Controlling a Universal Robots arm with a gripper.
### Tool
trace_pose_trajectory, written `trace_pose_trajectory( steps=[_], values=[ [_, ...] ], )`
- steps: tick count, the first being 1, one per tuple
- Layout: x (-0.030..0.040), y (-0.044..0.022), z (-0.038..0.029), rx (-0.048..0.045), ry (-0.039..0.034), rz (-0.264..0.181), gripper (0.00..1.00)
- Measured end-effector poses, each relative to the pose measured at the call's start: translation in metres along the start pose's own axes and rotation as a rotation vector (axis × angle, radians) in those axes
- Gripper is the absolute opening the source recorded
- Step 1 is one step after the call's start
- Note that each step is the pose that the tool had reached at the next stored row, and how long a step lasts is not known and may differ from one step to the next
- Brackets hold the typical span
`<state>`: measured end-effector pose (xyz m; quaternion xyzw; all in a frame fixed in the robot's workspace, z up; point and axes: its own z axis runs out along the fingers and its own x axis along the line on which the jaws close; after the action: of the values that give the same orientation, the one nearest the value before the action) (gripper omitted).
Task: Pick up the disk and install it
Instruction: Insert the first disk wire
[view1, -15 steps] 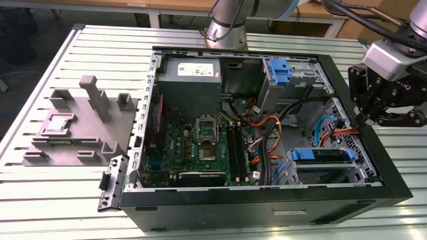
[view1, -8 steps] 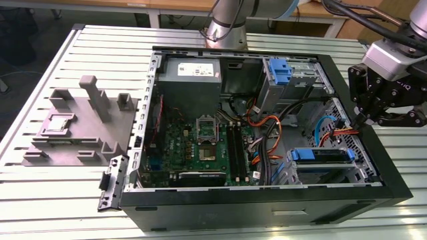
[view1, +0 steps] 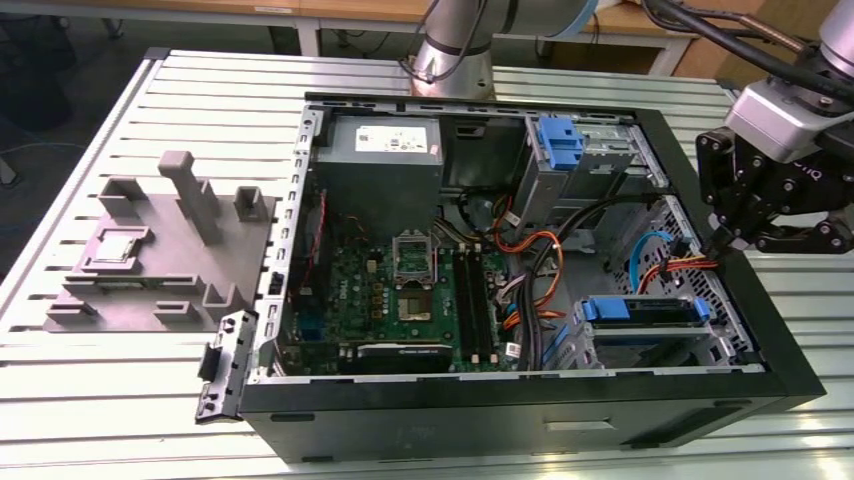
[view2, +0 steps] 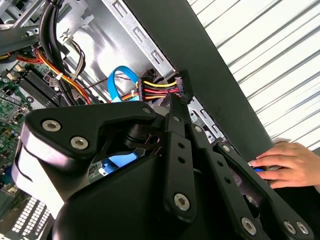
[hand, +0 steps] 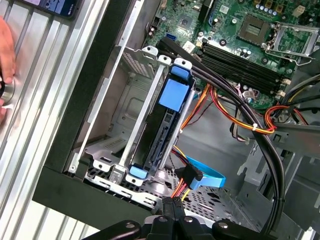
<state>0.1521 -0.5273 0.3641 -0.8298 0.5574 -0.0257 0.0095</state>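
The open computer case (view1: 747, 330) lies on its side on the slatted table. My gripper (view1: 731, 240) hangs over the case's wall on the exterior view's right, shut on the black power connector. Its fingertips (hand: 170, 205) meet beside the drive cage (hand: 125, 115), close to the blue data cable (hand: 205, 175). In the second wrist view the gripper (view2: 172, 100) holds the power connector (view2: 160, 87). A phone with a lit screen lies on the table outside the case, mostly cut off. A blue-framed drive (hand: 170, 125) sits in the cage.
A person's hand (view2: 285, 165) rests on the table beside the case, close to the arm. Orange and black cables (hand: 235, 115) cross the bay beside the motherboard (view1: 400, 290). A blue bracket (view1: 561, 145) sits in the upper bay. A grey fixture (view1: 160, 250) stands on the exterior view's left.
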Motion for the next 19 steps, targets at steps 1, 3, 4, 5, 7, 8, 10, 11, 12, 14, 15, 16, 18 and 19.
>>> trace_pose_trajectory(
  steps=[1,3,4,5,7,8,10,11,12,14,15,16,18,19],
  values=[
    [0.0000,0.0000,0.0000,0.0018,0.0000,-0.012,0.10],
    [0.0000,0.0000,0.0000,0.0049,-0.0002,-0.040,0.10],
    [0.0000,0.0000,0.0000,0.0065,-0.0004,-0.054,0.10],
    [0.0000,0.0000,0.0000,0.0084,-0.0005,-0.070,0.10],
    [0.0000,0.0000,0.0002,0.0119,-0.0010,-0.099,0.10],
    [0.0000,0.0000,0.0001,0.0135,-0.0010,-0.113,0.10],
    [0.0000,0.0000,0.0002,0.0165,-0.0016,-0.144,0.10],
    [0.0000,0.0000,0.0003,0.0180,-0.0016,-0.158,0.10],
    [0.0000,0.0000,0.0005,0.0189,-0.0001,-0.166,0.10],
    [0.0000,0.0001,0.0006,0.0208,0.0081,-0.175,0.10],
    [0.0000,0.0001,0.0007,0.0220,0.0105,-0.178,0.10],
    [0.0001,0.0000,0.0007,0.0221,0.0114,-0.179,0.10],
    [0.0000,0.0000,0.0006,0.0216,0.0126,-0.179,0.10],
    [0.0000,0.0000,0.0007,0.0215,0.0129,-0.179,0.10]
  ],
)
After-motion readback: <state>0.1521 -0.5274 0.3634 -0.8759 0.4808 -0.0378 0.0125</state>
